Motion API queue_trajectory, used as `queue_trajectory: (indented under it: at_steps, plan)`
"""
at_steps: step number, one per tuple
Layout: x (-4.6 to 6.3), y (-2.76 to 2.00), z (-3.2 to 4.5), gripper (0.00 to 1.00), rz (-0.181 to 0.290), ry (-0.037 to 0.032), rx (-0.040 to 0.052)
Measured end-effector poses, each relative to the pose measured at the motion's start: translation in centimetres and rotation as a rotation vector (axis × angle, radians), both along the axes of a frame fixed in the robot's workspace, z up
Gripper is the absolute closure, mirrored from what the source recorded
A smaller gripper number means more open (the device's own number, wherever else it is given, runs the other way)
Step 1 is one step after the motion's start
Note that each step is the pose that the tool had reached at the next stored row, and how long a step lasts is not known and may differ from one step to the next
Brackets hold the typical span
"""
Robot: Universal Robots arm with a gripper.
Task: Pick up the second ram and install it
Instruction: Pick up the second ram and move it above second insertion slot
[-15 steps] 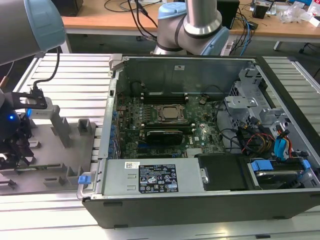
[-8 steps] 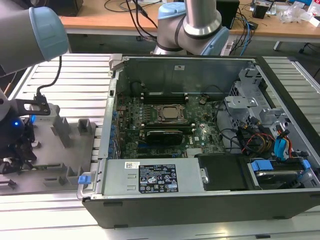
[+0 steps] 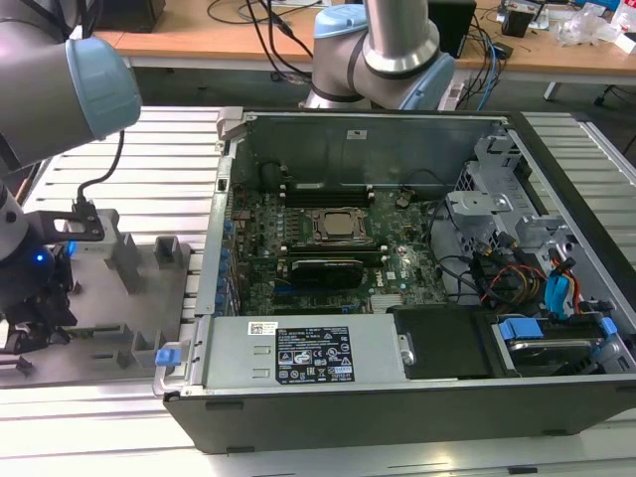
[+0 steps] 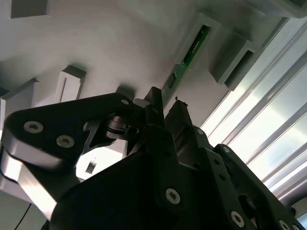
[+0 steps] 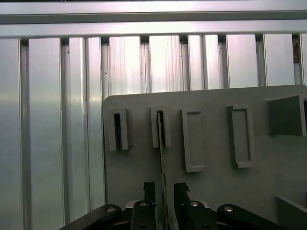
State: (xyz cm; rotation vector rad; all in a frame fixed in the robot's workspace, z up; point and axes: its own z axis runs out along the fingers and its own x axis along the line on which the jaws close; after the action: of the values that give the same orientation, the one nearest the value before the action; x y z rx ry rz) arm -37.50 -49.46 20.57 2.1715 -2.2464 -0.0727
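Item: the second ram [image 5: 161,153], on edge in a pocket of the grey tray [image 5: 216,191], at the exterior view's left. Long axis runs straight away from the gripper [image 5: 164,188]. Near end lies between narrowly parted fingers, apparently unclamped. Open computer case [image 3: 397,422] to the right.

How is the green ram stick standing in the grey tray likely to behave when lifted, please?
The second ram looks thin and flat, so probably light and stiff. It stands on edge in a grey tray pocket, so a sideways nudge from the claw might tilt it.
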Motion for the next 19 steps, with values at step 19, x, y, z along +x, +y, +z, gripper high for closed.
queue_trajectory:
  at_steps: [19]
  plan:
    - [-0.11,0.24,-0.32,0.87,0.002,0.0,0.0]
